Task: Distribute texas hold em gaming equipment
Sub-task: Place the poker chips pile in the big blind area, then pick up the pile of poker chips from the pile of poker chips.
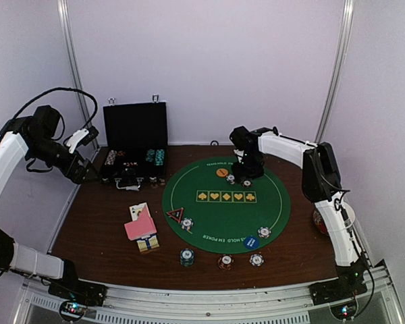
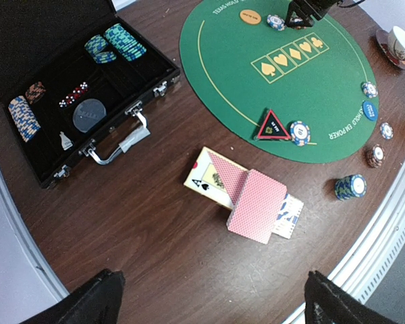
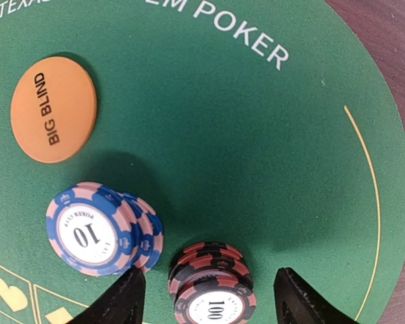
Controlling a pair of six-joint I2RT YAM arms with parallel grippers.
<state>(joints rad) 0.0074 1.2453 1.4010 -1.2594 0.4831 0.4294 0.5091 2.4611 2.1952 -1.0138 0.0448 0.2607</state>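
We saw the R gripper low over the far part of the green mat. Its fingers were spread wide and straddled a red-and-black 100 stack w/ a gap either side, so nothing was gripped. Just left of that stack in the R wrist view sat a blue 10 stack, its chips slipped askew. Beyond it lay the orange BIG BLIND disc, apart from both. All three were on the felt.

The L gripper hung high over the near-left of the table, fingers parted wide, holding nothing. Below it the pink-backed cards lay across a face-up card and a card box, on bare wood btw the black case and the mat.

Rest of the kit:
- **Mat, near-left edge:** a red-edged triangle marker touched a blue-white chip.
- **Mat, near-right edge:** the blue disc sat just beside another chip.
- **Off the mat, along the table front:** a teal stack, a brown-red stack and a white chip.
- **Case, far left, lid up:** teal chips and blue-peach chips in its trays.
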